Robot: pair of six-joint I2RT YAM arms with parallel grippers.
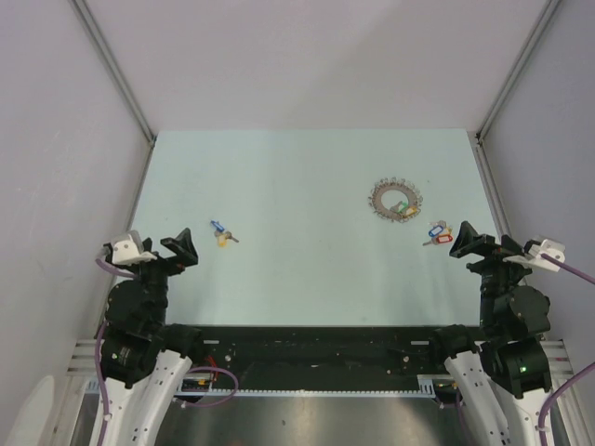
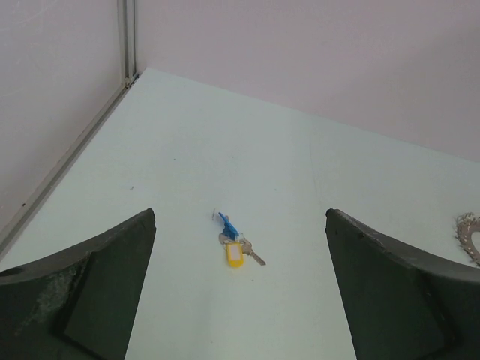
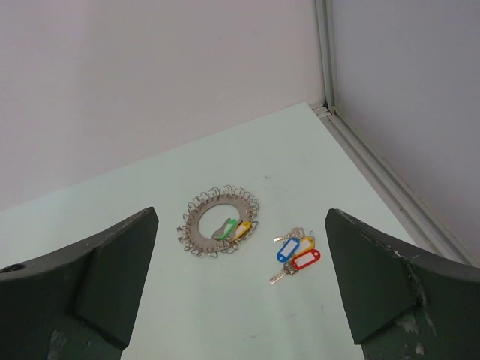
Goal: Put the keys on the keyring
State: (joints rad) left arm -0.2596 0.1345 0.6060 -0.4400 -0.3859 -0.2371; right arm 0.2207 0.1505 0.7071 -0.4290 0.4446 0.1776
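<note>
The keyring (image 1: pixel 395 199), a silvery ring fringed with wire loops, lies at the table's right; it also shows in the right wrist view (image 3: pixel 218 220). A green key (image 3: pixel 225 228) and a yellow key (image 3: pixel 241 229) lie on its near rim. A bunch of blue, yellow and red keys (image 1: pixel 439 234) lies just right of it, also in the right wrist view (image 3: pixel 298 253). A blue and yellow key pair (image 1: pixel 222 234) lies at left, also in the left wrist view (image 2: pixel 235 244). My left gripper (image 1: pixel 167 249) and right gripper (image 1: pixel 472 243) are open and empty, near the front edge.
The pale green table (image 1: pixel 307 167) is boxed by grey walls with metal rails at its left (image 1: pixel 112 65) and right (image 1: pixel 516 65) sides. A black bar (image 1: pixel 307 339) with cables runs along the front between the arm bases.
</note>
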